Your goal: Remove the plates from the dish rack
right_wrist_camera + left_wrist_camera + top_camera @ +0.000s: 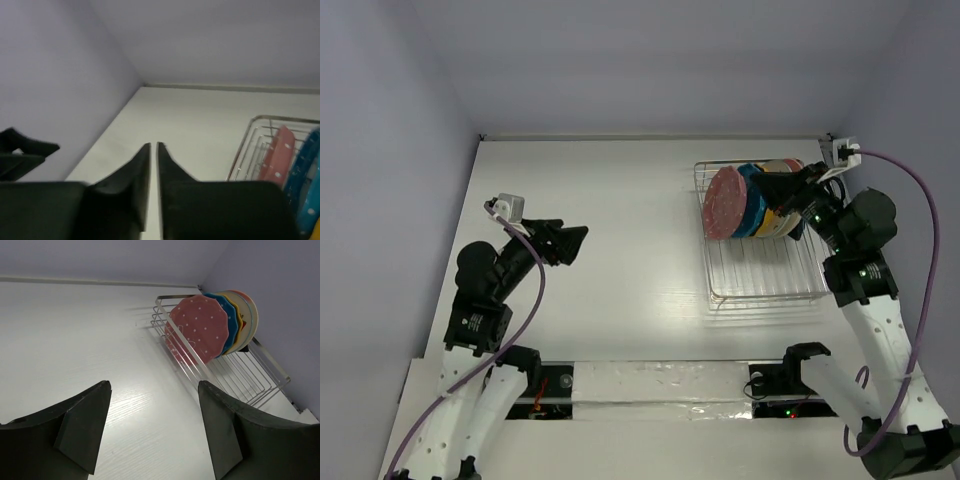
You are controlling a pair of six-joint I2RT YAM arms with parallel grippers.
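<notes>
The silver wire dish rack stands at the right of the table. Several plates stand on edge at its far end: the red dotted plate in front, the teal dotted plate behind it, then yellow-orange and cream ones, partly hidden. My right gripper hovers over the plates, pointing left, shut and empty. My left gripper is open and empty above the table, well left of the rack. The left wrist view shows the red plate, teal plate and rack.
The near half of the rack holds no plates. Walls close the table at the back and both sides. A purple cable loops from the back right corner to the right arm. The right wrist view shows the rack's corner and red plate.
</notes>
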